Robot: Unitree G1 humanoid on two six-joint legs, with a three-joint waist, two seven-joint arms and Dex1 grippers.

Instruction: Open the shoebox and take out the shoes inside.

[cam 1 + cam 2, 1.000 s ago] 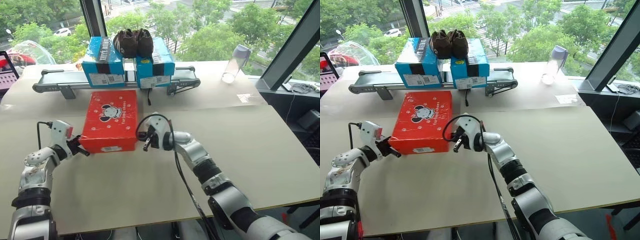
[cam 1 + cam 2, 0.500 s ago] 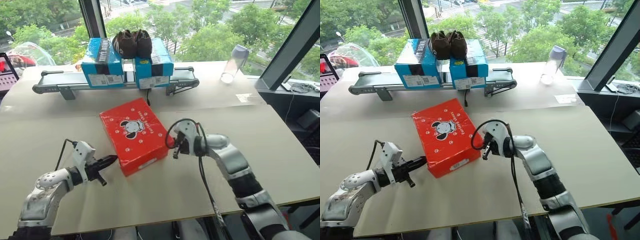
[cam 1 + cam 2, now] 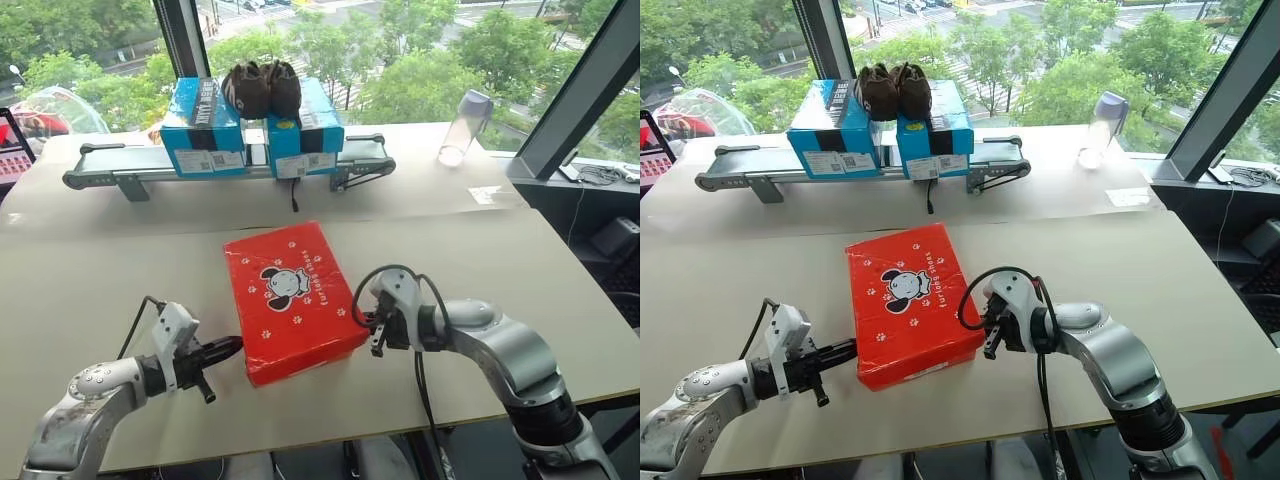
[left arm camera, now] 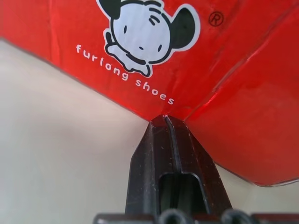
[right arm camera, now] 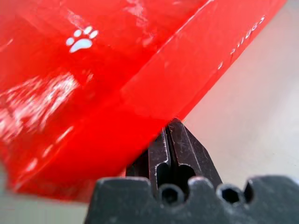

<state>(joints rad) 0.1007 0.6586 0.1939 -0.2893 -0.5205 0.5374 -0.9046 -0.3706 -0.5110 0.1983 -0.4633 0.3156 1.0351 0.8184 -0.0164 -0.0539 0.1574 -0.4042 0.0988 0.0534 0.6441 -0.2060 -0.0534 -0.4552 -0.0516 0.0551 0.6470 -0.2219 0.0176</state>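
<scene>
Red cardboard, lid down: the shoebox lies flat on the table, between the two sets of jaws. The left gripper has its jaws shut tight with nothing in them, and the tip sits right at the box's near left corner. The right gripper is shut and empty too, with its tip against the box's right side, low down by the near corner.

My guess is that the closed tips work like poking sticks, one on each side, to push and turn the box until it sits handy for opening. No jaw has a hold on the lid yet, so the shoes are hidden inside.

The box's long side runs from near the robot toward the window, tilted a bit so the far end leans left. The cartoon dog faces up. One short end points at the blue boxes far beyond the jaws.
</scene>
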